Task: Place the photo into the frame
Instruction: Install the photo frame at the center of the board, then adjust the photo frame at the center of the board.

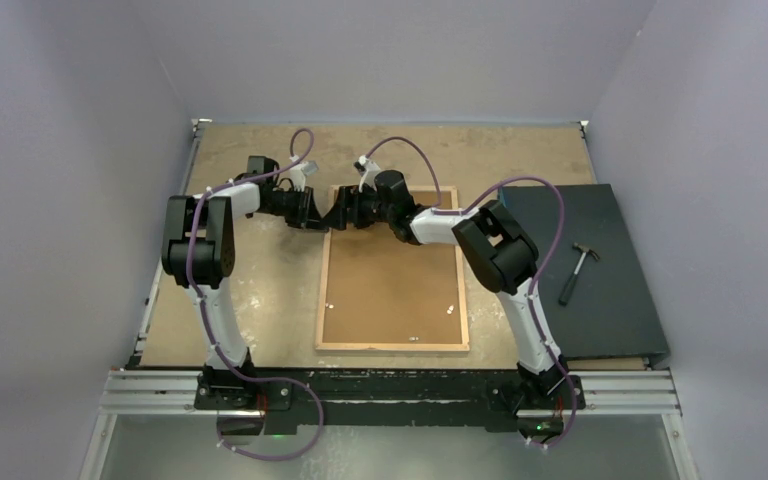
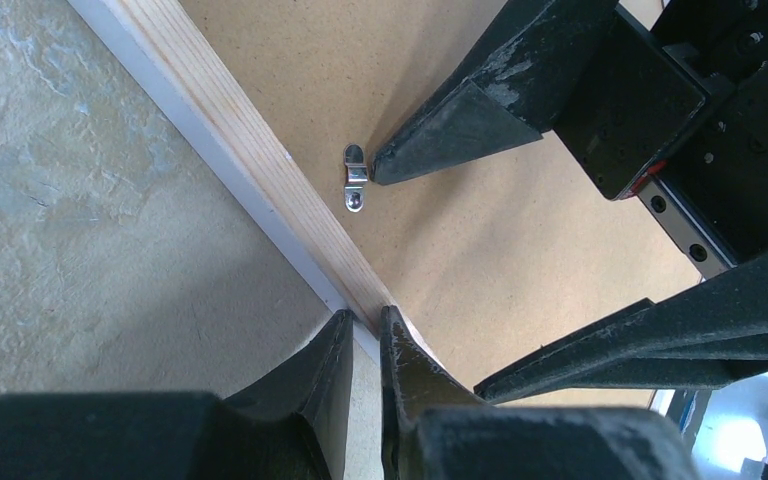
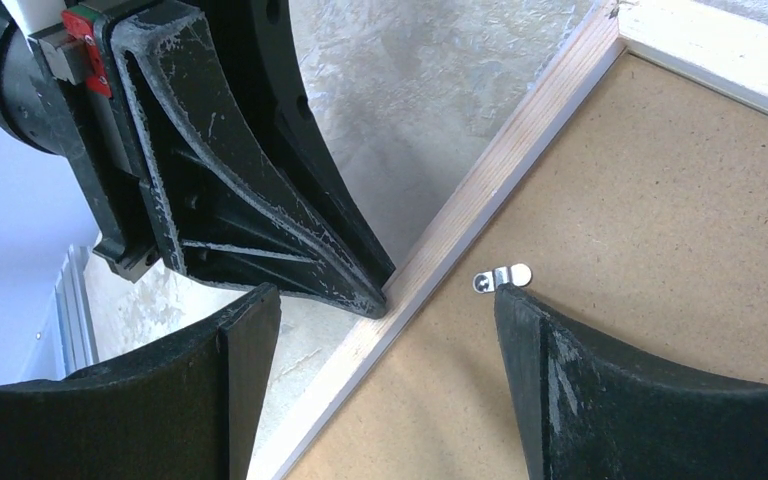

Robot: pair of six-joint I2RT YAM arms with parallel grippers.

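Observation:
The frame (image 1: 392, 347) lies back up in the middle of the table, its light wood rails around a brown backing board (image 1: 395, 280). The photo is hidden. My left gripper (image 1: 322, 212) is at the frame's far left corner. In the left wrist view it (image 2: 365, 318) is shut on the wooden rail (image 2: 230, 130), one finger on each side. My right gripper (image 1: 348, 212) faces it, open and astride the same rail (image 3: 500, 180). One of its fingertips (image 3: 520, 310) touches a small metal turn clip (image 3: 500, 278) on the board.
A dark flat mat (image 1: 610, 300) with a hammer (image 1: 578, 268) lies at the right. More small metal clips (image 1: 450, 310) sit on the backing board. Grey walls close in the table on three sides.

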